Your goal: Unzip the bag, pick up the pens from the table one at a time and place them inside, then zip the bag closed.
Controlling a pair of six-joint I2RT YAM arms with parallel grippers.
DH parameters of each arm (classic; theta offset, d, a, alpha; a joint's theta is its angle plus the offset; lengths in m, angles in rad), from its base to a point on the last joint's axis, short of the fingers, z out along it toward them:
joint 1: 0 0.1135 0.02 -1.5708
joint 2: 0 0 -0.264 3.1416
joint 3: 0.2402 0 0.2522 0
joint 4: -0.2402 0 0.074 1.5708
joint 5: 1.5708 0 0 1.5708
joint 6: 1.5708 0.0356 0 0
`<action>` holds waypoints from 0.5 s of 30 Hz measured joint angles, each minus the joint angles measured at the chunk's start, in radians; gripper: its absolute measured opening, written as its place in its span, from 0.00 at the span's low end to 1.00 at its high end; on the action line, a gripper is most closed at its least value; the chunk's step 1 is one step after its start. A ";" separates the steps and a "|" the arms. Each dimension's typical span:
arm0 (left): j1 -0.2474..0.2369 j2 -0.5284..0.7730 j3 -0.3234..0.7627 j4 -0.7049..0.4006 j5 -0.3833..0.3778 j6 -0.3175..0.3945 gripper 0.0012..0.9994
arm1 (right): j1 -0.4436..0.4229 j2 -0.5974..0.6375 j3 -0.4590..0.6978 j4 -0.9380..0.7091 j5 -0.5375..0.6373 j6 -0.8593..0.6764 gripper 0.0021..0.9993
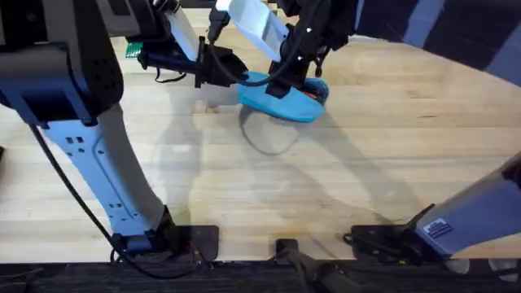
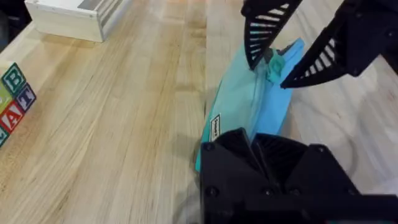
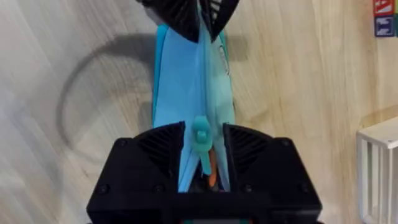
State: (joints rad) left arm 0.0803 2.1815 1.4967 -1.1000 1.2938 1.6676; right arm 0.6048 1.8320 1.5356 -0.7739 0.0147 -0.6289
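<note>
The light blue bag (image 1: 281, 102) hangs a little above the table (image 1: 366, 163), held at one end and casting a shadow below. My left gripper (image 2: 255, 146) is shut on one end of the bag (image 2: 239, 102). At the other end, my right gripper (image 3: 202, 140) is closing on the teal zipper pull (image 3: 201, 135); the pull (image 2: 274, 65) sits between that gripper's ribbed fingers. An orange pen (image 3: 212, 171) peeks out of the bag's opening just behind the pull. The black pen is hidden.
Letter blocks (image 2: 12, 99) lie on the table to one side of the bag. A white wooden box (image 2: 74, 15) stands beyond them. Bare tabletop stretches in front of the bag towards the arm bases.
</note>
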 joint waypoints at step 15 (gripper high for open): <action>0.000 0.000 0.000 0.000 0.000 0.000 0.04 | 0.000 0.000 0.000 -0.004 -0.016 0.000 0.24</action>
State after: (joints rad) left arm 0.0803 2.1815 1.4967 -1.1004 1.2938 1.6676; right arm 0.6048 1.8321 1.5360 -0.7784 -0.0010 -0.6289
